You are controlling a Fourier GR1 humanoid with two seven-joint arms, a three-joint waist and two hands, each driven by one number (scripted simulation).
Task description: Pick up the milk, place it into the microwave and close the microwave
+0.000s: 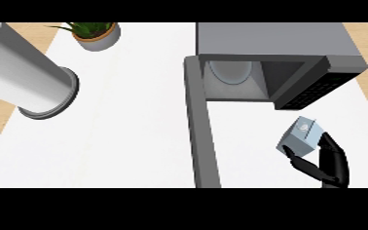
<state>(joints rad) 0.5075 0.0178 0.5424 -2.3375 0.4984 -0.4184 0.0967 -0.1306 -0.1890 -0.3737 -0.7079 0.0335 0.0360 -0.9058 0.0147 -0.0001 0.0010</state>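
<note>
One small milk box (pixel 302 136) sits in my right hand (pixel 327 163), fingers curled round its sides, just before the open microwave (pixel 277 44). It looks light and stiff.

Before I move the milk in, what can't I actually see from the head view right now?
- Left hand: not in the head view.
- Right hand: forearm cut off by the lower edge.
- Milk carton: underside hidden by the fingers.
- Microwave cavity: upper part hidden under its top.
- Microwave door: far end cut off below.
</note>
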